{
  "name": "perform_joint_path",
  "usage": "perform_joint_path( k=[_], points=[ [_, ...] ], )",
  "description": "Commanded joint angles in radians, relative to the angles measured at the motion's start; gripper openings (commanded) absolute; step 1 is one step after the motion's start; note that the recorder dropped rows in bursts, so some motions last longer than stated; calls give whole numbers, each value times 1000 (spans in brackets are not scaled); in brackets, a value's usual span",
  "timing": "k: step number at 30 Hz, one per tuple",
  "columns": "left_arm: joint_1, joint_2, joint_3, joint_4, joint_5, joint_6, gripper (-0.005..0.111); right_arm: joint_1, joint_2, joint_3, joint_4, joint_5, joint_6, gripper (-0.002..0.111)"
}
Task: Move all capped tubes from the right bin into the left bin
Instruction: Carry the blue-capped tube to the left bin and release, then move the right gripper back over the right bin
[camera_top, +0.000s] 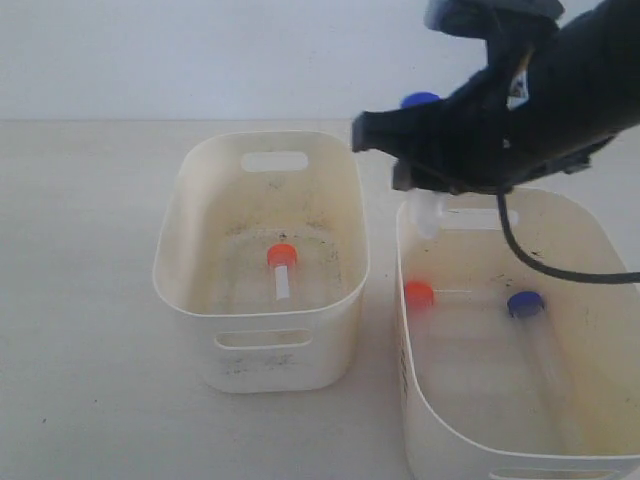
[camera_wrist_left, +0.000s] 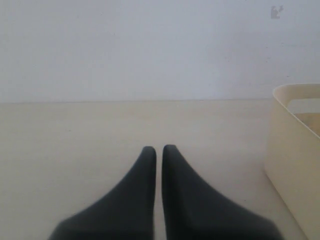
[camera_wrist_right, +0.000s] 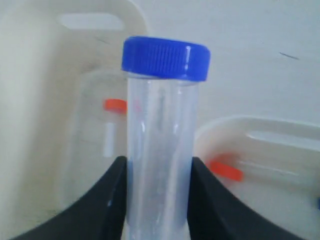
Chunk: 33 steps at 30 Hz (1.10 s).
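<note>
Two smooth black right fingers (camera_wrist_right: 95, 205) pinch a clear, ribbed-blue-capped tube (camera_wrist_right: 159, 150); left fingers (camera_wrist_left: 137, 195) nearly closed, empty.

The right bin (camera_top: 418, 410) — cropped bottom and right.

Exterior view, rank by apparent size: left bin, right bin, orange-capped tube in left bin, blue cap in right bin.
1. right bin, looks biggest but is nearer the camera and cropped, so unsure
2. left bin
3. orange-capped tube
4. blue cap
</note>
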Motion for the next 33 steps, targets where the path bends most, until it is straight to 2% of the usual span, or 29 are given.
perform_joint_path(
  k=[1,7,10,11,13,17,18,20,23,26,29,30,33],
  points=[
    [-7,4,-2,-3,-7,-4,4,87,50,-66,10,-130,-4,0],
    [-7,4,-2,-3,-7,-4,4,130,199,-132,39,-177,27,1],
    [-7,4,-2,-3,-7,-4,4,130,262,-149,77,-177,26,11],
    [-7,4,-2,-3,-7,-4,4,130,275,-149,86,-181,18,16],
    [-7,4,-2,-3,-7,-4,4,133,293,-149,94,-181,-4,33],
    [-7,4,-2,-3,-7,-4,4,133,303,-149,108,-181,-49,76],
    [-7,4,-2,-3,-7,-4,4,133,303,-149,108,-181,-52,80],
    [-7,4,-2,-3,-7,-4,4,133,303,-149,108,-178,-54,78],
    [-7,4,-2,-3,-7,-4,4,133,289,-149,108,-170,-56,63],
    [-7,4,-2,-3,-7,-4,4,133,231,-149,87,-170,-56,35],
    [-7,4,-2,-3,-7,-4,4,125,156,-149,-20,-100,-44,4],
    [-7,4,-2,-3,-7,-4,4,115,135,-146,-70,-53,-7,0],
    [-7,4,-2,-3,-7,-4,4,61,97,-146,-218,131,127,0]
  ],
)
